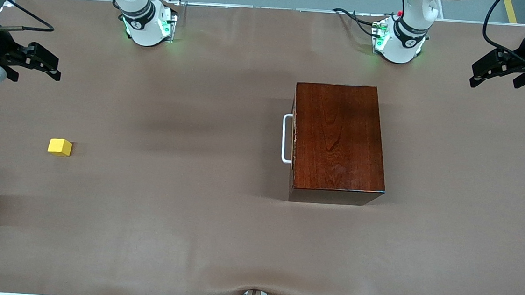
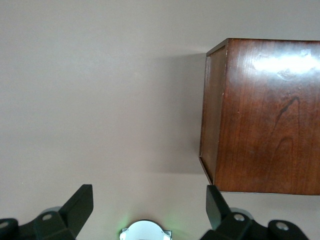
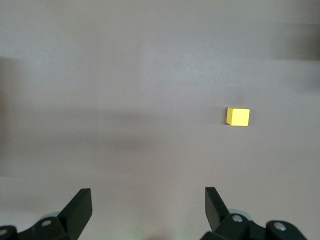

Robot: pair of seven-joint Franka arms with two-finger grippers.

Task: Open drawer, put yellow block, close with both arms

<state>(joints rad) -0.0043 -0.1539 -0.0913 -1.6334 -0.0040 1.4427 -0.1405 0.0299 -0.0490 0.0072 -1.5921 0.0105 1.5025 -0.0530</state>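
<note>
The drawer (image 1: 294, 138) is fully shut inside the reddish-brown box (image 1: 338, 139), its white handle (image 1: 286, 138) facing the right arm's end of the tabletop (image 1: 191, 217); opening is judged the step in hand, not yet begun. The left gripper (image 1: 495, 72) hangs with fingers spread, empty, over bare tabletop at the left arm's end, the box well apart from it; the right gripper (image 1: 39, 64) hangs likewise wide and empty at the right arm's end. The yellow block (image 1: 59, 147) lies alone on the tabletop, near the right gripper and lower than it in the front view, well apart from the box. Recommendation: bring one gripper square to the handle, straddle the bar at mid-length, close firmly, and pull straight along the slide; the box appears unfixed and may drag, so bracing it with the other arm is advisable. No brand, label or legible writing is found.
</note>
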